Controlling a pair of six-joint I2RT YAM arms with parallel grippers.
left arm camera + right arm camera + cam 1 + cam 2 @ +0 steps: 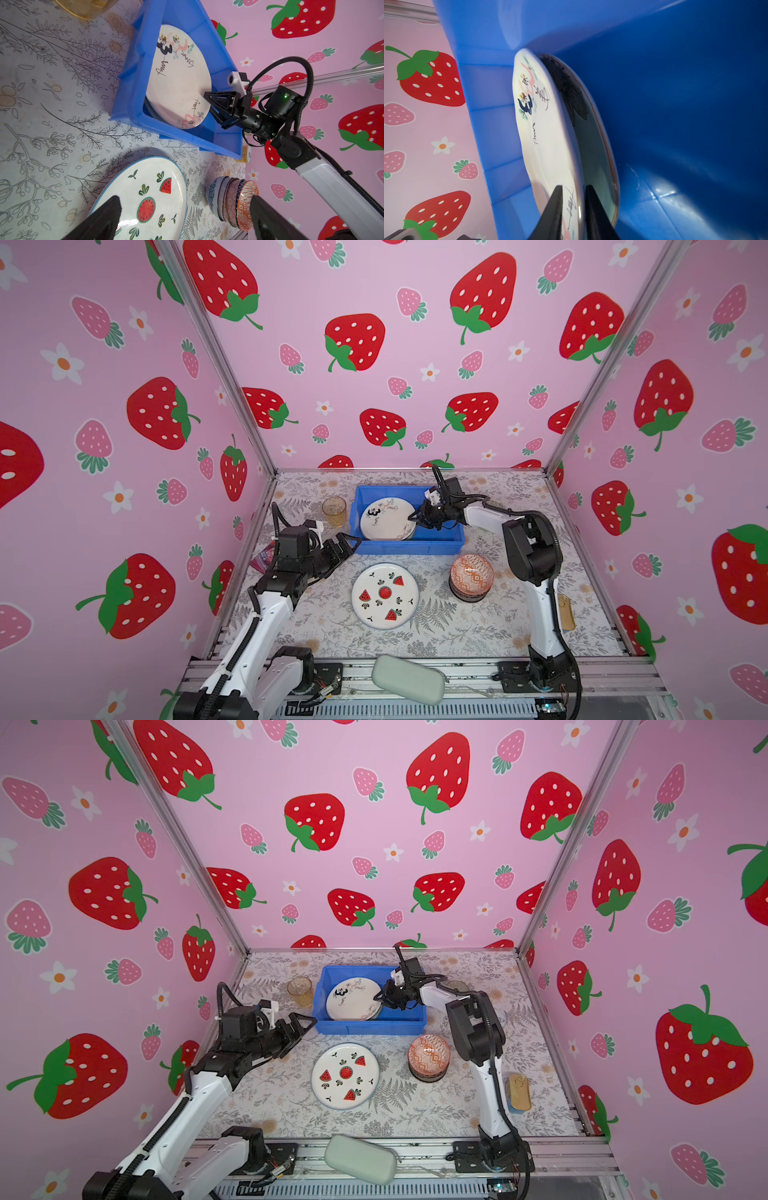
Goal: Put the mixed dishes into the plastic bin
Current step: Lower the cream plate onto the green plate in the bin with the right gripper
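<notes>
- The pale round floral ceramic plate (386, 517) sits inside the bright blue rectangular plastic bin (411, 548), resting on a darker plate (591, 135) beneath.
- Glossy glaze, pink and navy blossoms, brown scribbled sprigs.
- The right end effector (417, 517) straddles its rim, a finger each side; pinching or loose, we cannot tell.
- We judge this the release step: next, spread clear and lift out without dragging the rim.
- The left end effector (352, 544) hangs wide open, empty, by the bin's near corner.
- Waiting on the table (478, 630): white watermelon-slice plate (385, 596), stacked patterned bowls (471, 576), amber glass tumbler (334, 510).
</notes>
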